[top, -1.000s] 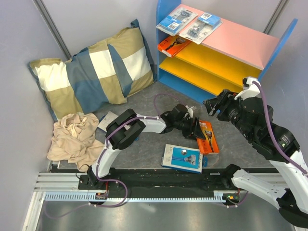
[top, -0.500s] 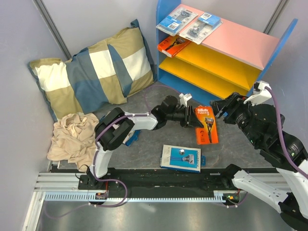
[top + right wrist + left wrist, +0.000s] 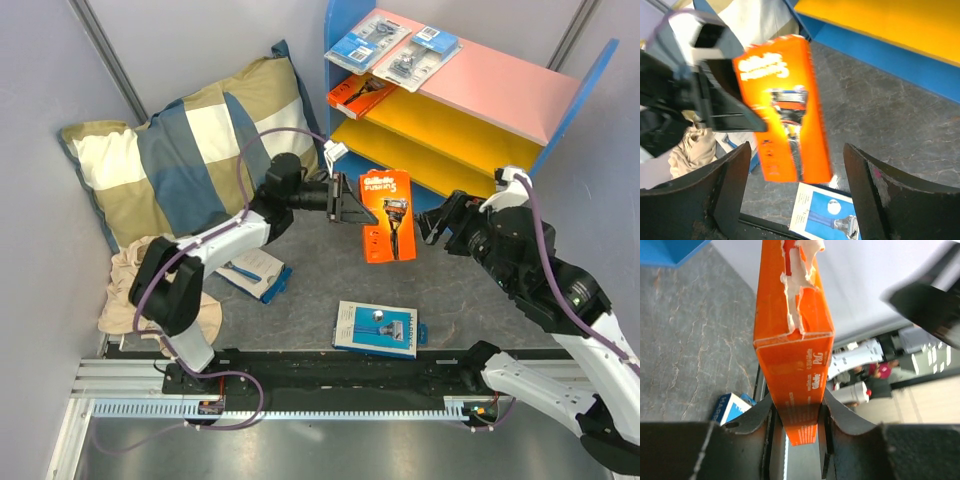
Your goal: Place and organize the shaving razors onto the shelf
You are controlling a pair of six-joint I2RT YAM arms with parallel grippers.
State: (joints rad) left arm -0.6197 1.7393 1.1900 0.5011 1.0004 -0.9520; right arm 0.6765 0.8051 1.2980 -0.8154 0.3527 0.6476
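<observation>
Left gripper [image 3: 352, 205] is clamped on the left edge of an orange razor box [image 3: 387, 215], and the box hangs upright in the air, printed face up toward the overhead camera, just in front of the shelf [image 3: 340, 25]. From the left wrist you see both fingers pinching the narrow side of the box. The left arm [image 3: 215, 240] is stretched out long, running from its base up past the cloth [image 3: 160, 285] and the foot of the pillow [image 3: 190, 150], wrist level. On the other side, the right arm [image 3: 540, 280] is bent over with its right gripper [image 3: 435, 225] spread wide, pointing at the box from close by and not touching it. Now the shelf: two blister packs [image 3: 368, 42] lie side by side on the pink top board [image 3: 500, 85], and a second orange box [image 3: 360, 93] sits at the left end of the upper yellow board [image 3: 460, 125]. Down on the table [image 3: 310, 300], a blue and white box [image 3: 377, 328] lies flat near the front rail, and another pack [image 3: 250, 275] lies beside the left arm
</observation>
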